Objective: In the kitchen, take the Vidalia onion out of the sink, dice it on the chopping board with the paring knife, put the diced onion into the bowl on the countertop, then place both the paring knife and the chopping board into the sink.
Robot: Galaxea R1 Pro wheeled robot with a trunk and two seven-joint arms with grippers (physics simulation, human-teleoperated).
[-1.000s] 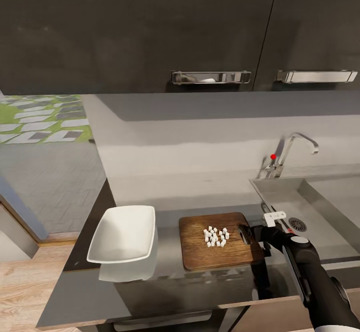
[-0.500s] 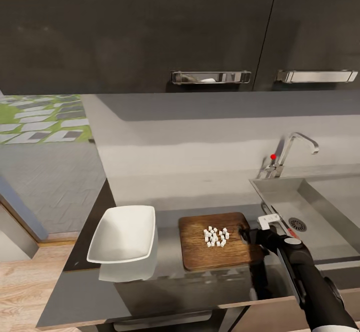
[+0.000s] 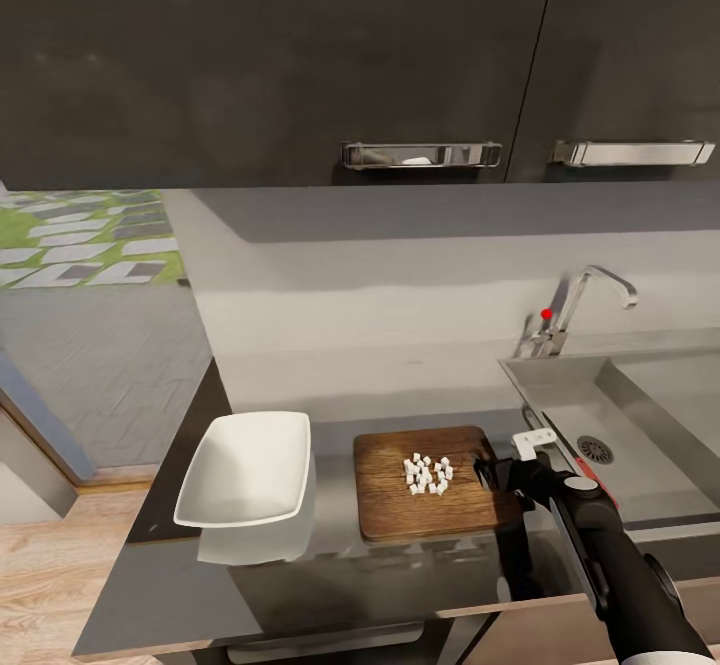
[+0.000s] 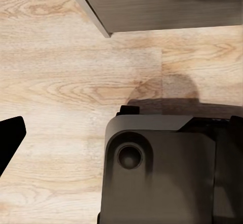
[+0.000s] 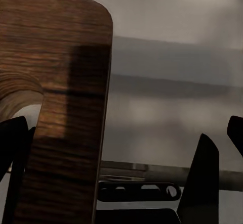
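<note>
White onion dice sit on the chopping board, mid-frame; right gripper is open around its end; bowl unfilled, sink steps remain.

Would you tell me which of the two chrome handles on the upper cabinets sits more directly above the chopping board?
The left handle, on the wider cabinet door, is above the chopping board. The right handle sits above the sink.
</note>
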